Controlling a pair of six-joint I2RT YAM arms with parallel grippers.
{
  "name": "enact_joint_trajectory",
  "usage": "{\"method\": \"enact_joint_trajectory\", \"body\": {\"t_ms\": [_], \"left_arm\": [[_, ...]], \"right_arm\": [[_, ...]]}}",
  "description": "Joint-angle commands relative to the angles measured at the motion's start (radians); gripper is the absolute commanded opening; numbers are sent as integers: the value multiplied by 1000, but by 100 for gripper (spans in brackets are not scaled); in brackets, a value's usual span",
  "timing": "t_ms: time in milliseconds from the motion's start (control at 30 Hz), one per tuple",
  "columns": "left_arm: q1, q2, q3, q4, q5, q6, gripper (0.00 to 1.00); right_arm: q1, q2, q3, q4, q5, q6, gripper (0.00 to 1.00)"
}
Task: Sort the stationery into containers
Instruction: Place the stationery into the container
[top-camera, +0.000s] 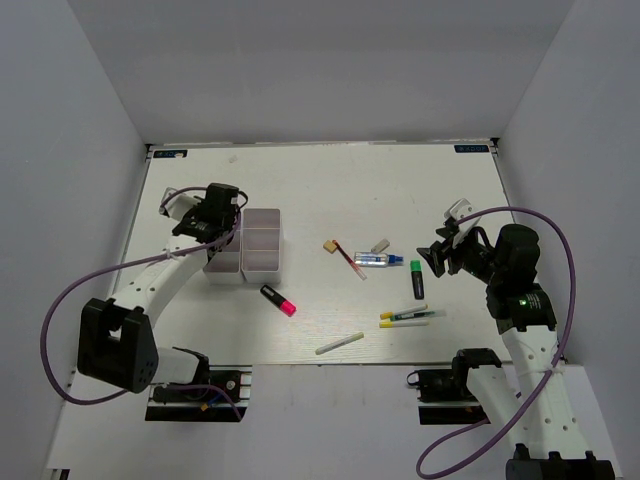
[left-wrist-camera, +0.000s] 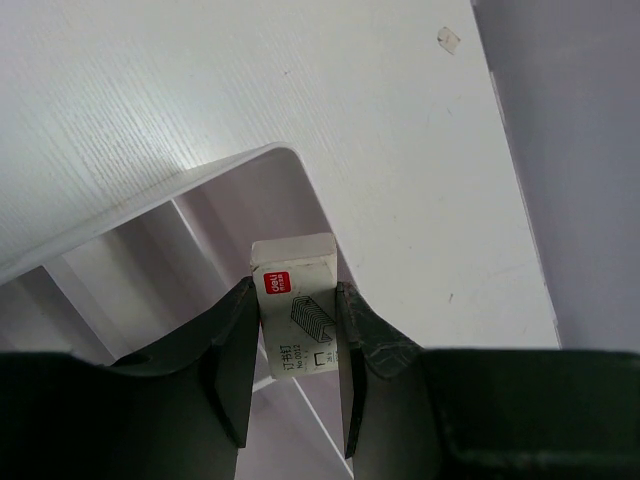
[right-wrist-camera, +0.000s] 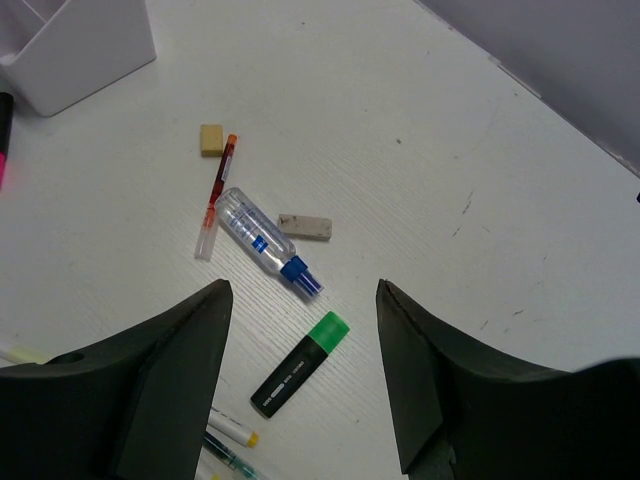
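Observation:
My left gripper (top-camera: 217, 213) (left-wrist-camera: 295, 288) is shut on a small white staple box (left-wrist-camera: 292, 262) and holds it over the far corner of the white bins (top-camera: 262, 240) (left-wrist-camera: 200, 180). My right gripper (top-camera: 437, 258) (right-wrist-camera: 303, 285) is open and empty above the green-tipped black highlighter (right-wrist-camera: 298, 365) (top-camera: 416, 279). On the table beyond it lie a clear-blue tube (right-wrist-camera: 265, 240), a red pen (right-wrist-camera: 216, 195), a tan eraser (right-wrist-camera: 211, 139) and a grey eraser (right-wrist-camera: 304, 227). A pink-tipped highlighter (top-camera: 278, 299), yellow-capped markers (top-camera: 410, 318) and a white stick (top-camera: 339, 343) lie nearer the front.
The table's back edge (top-camera: 320, 146) and grey side walls enclose the workspace. The bins stand left of centre, and the loose items are spread from centre to right. A purple cable (top-camera: 560, 260) loops around each arm.

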Motion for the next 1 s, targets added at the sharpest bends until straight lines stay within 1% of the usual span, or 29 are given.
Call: {"method": "enact_joint_trajectory", "body": {"t_ms": [0,67,100,133,233,267,300,433,567,667,733,800,833,867,900,933,967], "left_arm": [[8,14,31,11,-22,-48,31],[17,14,31,11,-22,-48,35],[17,24,31,11,-22,-57,41],[17,24,31,11,-22,-57,41],[17,24,31,11,-31,-57,45],[17,24,40,11,-31,-57,48],[17,33,40,11,-31,-57,55],[17,44,60,-8,-22,-57,65],[17,22,72,-18,-13,-57,70],[5,-18,92,-18,15,-9,71],[-4,-44,104,23,71,120,71],[-4,-93,113,55,146,249,73],[-4,-111,103,125,270,398,73],[-4,-133,72,167,347,488,75],[-4,-174,54,197,501,563,77],[-4,-192,37,224,589,694,77],[-4,-205,25,235,649,738,77]], "right_arm": [[-5,-6,-1,31,-8,1,66],[-5,-6,-6,31,-8,-1,67],[-3,-4,-6,35,-8,-4,67],[-5,-3,-4,32,-10,-2,67],[-5,-4,-4,31,-8,-2,67],[-5,-4,-6,32,-8,-1,68],[-5,-7,-4,32,-10,-4,68],[-5,-4,-3,31,-8,-2,68],[-3,-7,-4,27,-11,-4,70],[-3,-4,-9,31,-11,-13,70],[1,11,-11,38,-22,-18,70],[0,27,-9,38,-43,-45,70],[1,68,-6,35,-80,-57,68],[3,85,0,32,-97,-97,68],[7,126,6,29,-129,-104,66],[9,189,47,18,-146,-111,63],[12,223,69,-11,-178,-125,63]]}}
